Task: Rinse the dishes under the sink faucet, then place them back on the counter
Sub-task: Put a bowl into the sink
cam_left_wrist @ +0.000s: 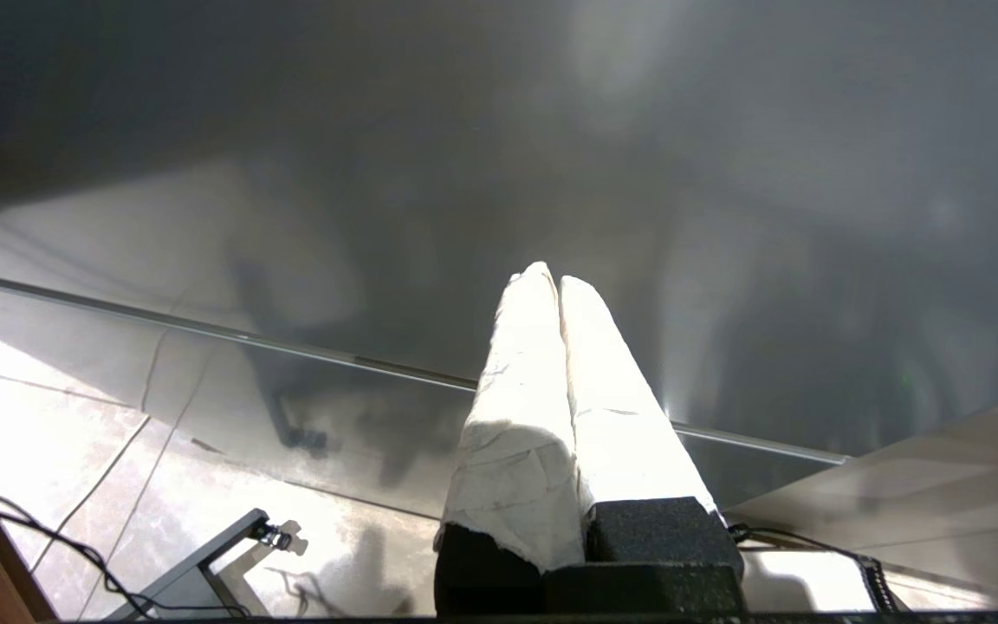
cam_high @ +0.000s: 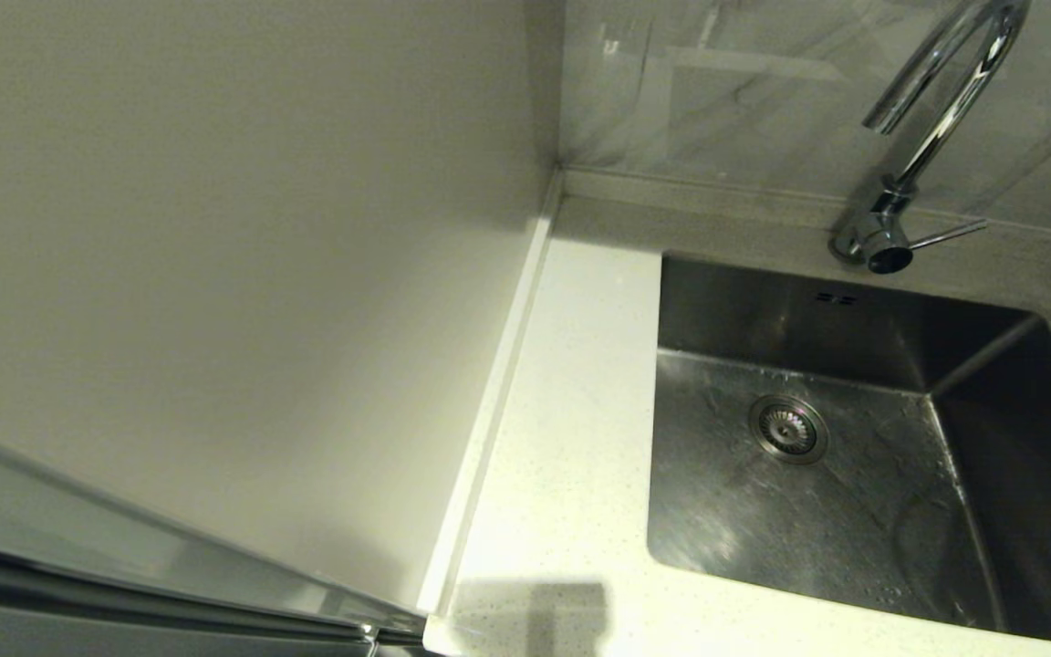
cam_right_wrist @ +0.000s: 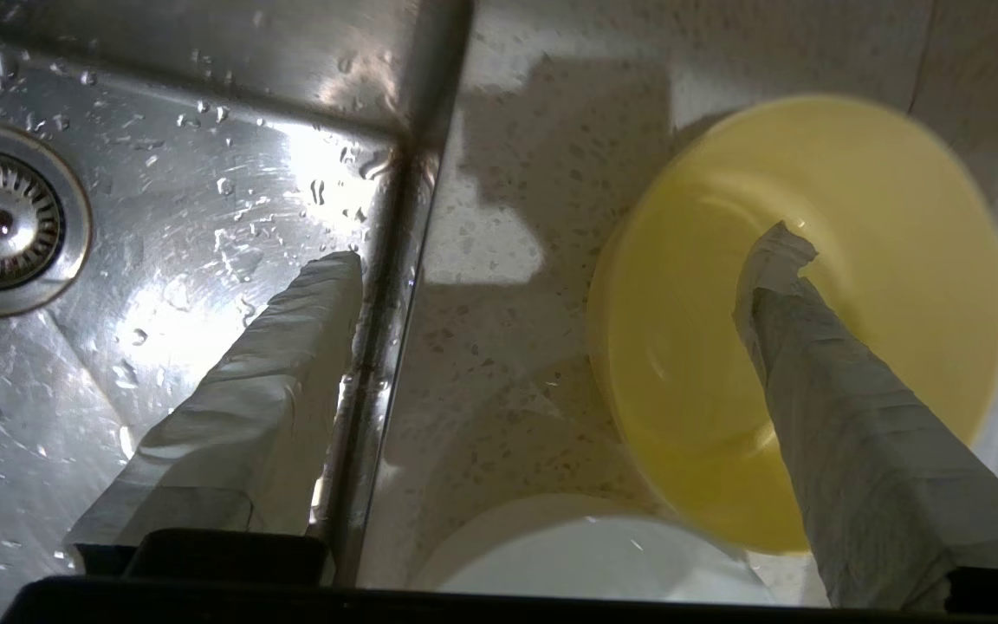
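**A:** My right claw hangs with its two taped fingers spread wide, gripping nothing. One finger sits over the wet floor of the sink, the other over the pale yellow bowl.

**B:** Is the yellow bowl in the basin?

**A:** No. It rests on the speckled counter, just beside the sink's edge. A white bowl lies next to it on the same counter, its rim partly under the yellow one as my wrist camera sees it.

**B:** And the sink itself?

**A:** From my head I see it holding only water drops around the drain strainer. The chrome faucet stands behind it, spout arched over the basin, its thin lever sticking out sideways.

**B:** Your other claw?

**A:** My left claw is parked low, away from the counter, fingers pressed together, pointing at a grey panel above a tiled floor.

**B:** Does either bowl show from your head?

**A:** Neither.
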Controlling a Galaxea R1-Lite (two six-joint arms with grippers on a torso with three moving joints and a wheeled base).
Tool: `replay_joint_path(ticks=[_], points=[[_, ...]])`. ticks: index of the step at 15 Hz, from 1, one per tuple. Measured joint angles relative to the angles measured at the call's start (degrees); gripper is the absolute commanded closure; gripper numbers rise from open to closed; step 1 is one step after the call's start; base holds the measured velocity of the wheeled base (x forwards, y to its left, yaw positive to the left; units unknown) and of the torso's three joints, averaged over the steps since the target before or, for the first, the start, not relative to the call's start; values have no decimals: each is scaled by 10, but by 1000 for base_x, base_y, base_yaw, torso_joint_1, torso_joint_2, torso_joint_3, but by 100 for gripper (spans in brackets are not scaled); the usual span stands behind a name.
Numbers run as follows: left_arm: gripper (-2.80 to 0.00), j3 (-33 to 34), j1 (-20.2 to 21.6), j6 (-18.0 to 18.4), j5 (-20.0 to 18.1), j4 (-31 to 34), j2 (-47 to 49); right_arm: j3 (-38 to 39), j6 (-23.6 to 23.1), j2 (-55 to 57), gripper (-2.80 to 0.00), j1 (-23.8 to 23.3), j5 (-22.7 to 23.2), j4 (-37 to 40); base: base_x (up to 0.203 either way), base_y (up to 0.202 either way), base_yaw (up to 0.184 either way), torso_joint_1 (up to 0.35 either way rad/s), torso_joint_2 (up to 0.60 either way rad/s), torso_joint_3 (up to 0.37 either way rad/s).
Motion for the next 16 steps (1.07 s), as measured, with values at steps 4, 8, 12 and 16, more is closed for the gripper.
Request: replay_joint_path(ticks=[4,8,12,16], points=[[0,0,-1,0,0,0,0,-39,30,31,-280,2,-12,27,0,0,0,0,0,0],[0,0,0,0,0,0,0,-42,31,40,-280,2,-13,26,0,0,0,0,0,0],[0,0,0,0,0,0,0,-45,49,40,0,2,-13,24,0,0,0,0,0,0],[0,0,0,0,0,0,0,-43,51,36,0,1,-10,23,0,0,0,0,0,0]])
